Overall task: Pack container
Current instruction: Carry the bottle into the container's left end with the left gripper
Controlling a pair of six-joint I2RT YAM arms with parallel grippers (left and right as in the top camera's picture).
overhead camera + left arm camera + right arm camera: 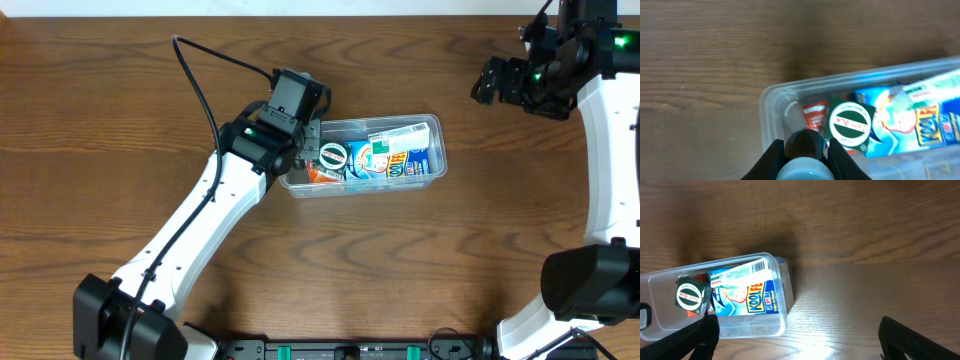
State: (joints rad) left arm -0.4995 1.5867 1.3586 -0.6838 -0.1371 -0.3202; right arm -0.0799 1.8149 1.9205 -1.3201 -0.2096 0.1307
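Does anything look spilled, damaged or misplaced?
Nothing stands out. The colourful packets lie inside the clear rectangular plastic tub, none on the wooden table; the left gripper holds a small white-topped round object over it.

dark brown wooden table [100, 110], grain running sideways

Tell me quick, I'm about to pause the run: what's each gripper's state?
Left gripper: closed on a small round white-topped item, above the container.
Right gripper: open, empty.
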